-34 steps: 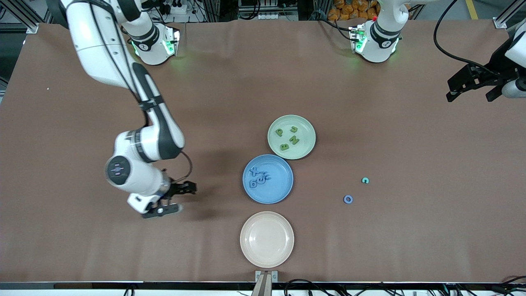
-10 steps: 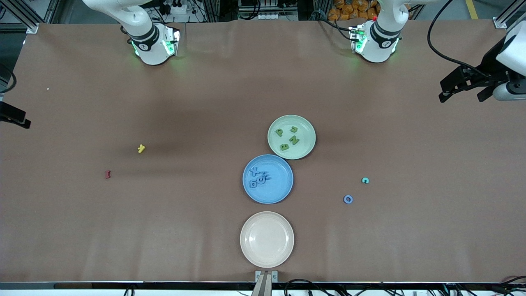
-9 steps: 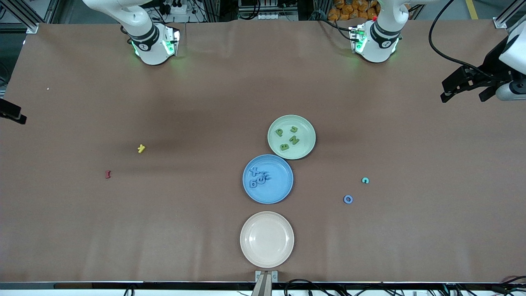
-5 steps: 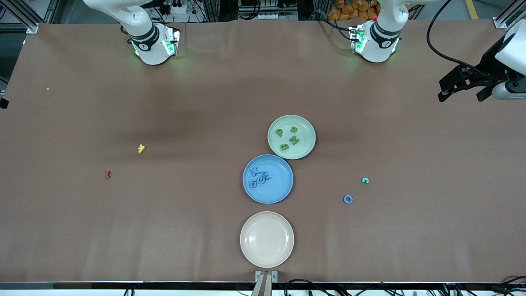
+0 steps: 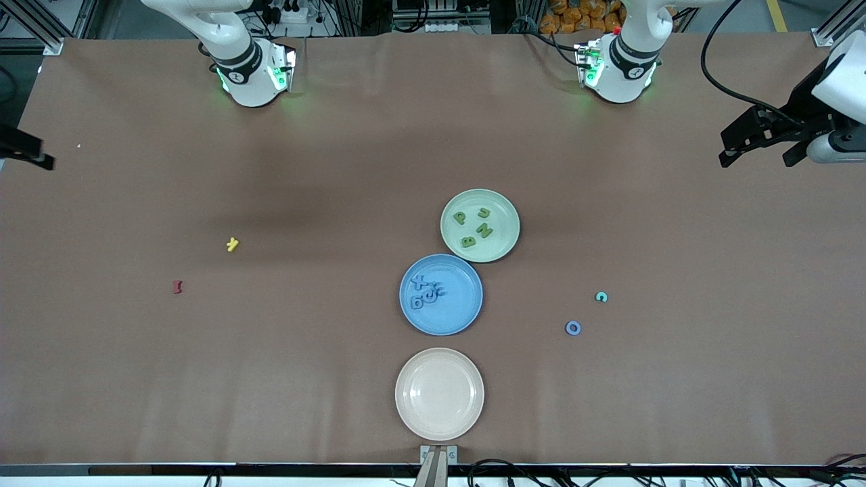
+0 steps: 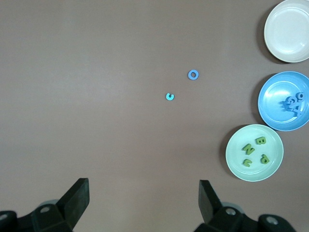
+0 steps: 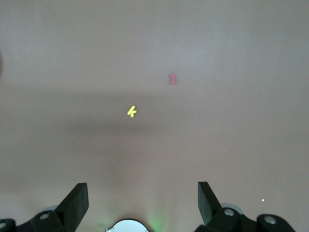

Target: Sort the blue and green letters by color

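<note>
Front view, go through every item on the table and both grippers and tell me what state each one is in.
green letters: all four in the green plate
blue letters: piled in the blue plate
beige plate: empty
blue ring: loose on the table
teal C: loose on the table
yellow letter: loose
red letter: loose
left gripper: open, empty
right gripper: open, empty

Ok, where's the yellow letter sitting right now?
In the front view the yellow letter lies on the bare table toward the right arm's end, apart from the plates, with the dark red letter beside it, slightly nearer the camera.
</note>
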Action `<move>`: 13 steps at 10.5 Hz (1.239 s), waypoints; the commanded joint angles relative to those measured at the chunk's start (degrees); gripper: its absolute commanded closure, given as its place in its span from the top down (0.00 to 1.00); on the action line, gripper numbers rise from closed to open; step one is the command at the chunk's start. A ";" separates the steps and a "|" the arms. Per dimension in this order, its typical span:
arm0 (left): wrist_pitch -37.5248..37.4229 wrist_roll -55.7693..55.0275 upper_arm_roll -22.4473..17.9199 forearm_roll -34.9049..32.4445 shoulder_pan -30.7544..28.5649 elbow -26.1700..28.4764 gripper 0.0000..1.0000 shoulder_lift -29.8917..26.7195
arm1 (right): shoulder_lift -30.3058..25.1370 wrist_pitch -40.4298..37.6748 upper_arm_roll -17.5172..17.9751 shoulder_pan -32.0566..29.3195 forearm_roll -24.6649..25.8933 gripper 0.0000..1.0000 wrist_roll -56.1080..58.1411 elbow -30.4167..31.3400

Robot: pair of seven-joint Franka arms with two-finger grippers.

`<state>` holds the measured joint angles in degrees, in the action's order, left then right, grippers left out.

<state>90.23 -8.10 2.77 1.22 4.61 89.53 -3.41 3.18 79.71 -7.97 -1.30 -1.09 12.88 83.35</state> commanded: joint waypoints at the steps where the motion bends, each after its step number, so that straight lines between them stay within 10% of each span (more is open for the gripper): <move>1: -0.76 0.72 -0.04 0.45 -0.12 -0.93 1.00 0.24 | -1.07 0.18 5.85 -0.98 0.13 1.00 -6.87 2.26; 13: -0.85 0.19 -0.04 0.80 -0.30 -0.76 1.00 0.68 | 0.68 3.53 6.13 1.04 1.97 1.00 -7.52 2.26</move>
<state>90.20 -8.10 2.67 1.22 4.15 89.49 -2.67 4.77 83.44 -2.03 -0.35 -0.37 6.58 85.37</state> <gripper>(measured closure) 0.000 0.000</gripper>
